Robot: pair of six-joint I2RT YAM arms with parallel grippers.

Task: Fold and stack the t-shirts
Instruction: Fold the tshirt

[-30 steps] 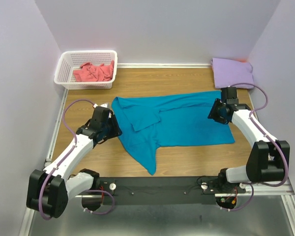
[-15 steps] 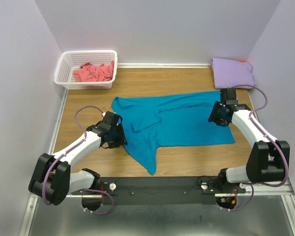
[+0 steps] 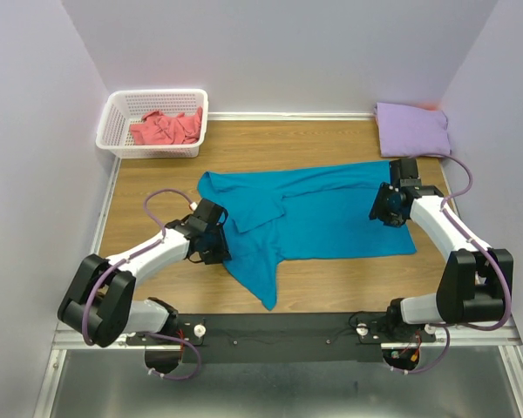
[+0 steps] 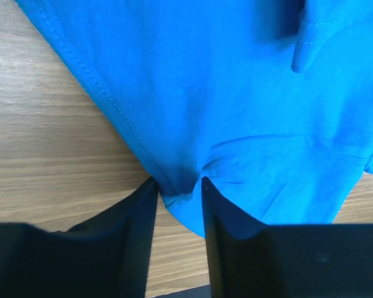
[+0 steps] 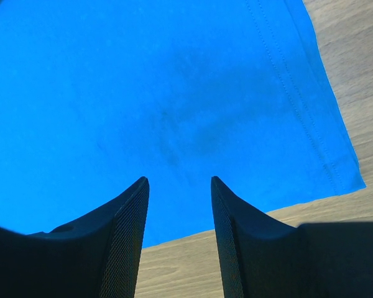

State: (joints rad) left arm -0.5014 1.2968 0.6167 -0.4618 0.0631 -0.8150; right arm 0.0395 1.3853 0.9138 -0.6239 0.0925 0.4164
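Teal-blue soft cloth t-shirt (image 3: 331, 222): spread over the middle of the wooden tabletop (image 3: 157, 183), one flap folded onto itself, a tail trailing toward the near edge.
Left end effector (image 4: 178, 181): closing on a small pucker of the stitched edge at the shirt's left side, with only a thin bite of cloth between the fingers.
Right end effector (image 5: 178, 180): fingers apart, poised over the shirt's right end near the hem corner, gripping nothing.
Pale lavender folded t-shirt (image 3: 411, 129): far right corner.
Coral-pink crumpled t-shirt (image 3: 166, 128): inside the white plastic lattice basket (image 3: 157, 92), far left corner.
Risk, left grip: shallow pinch, likely to slip free under a pull and drop the edge mid-fold.
Risk, right end: unheld, so a pull from the left would probably drag the whole shirt, skewing and creasing the fold.
Risk, folded flap: loose, apt to flip open if the cloth slides.
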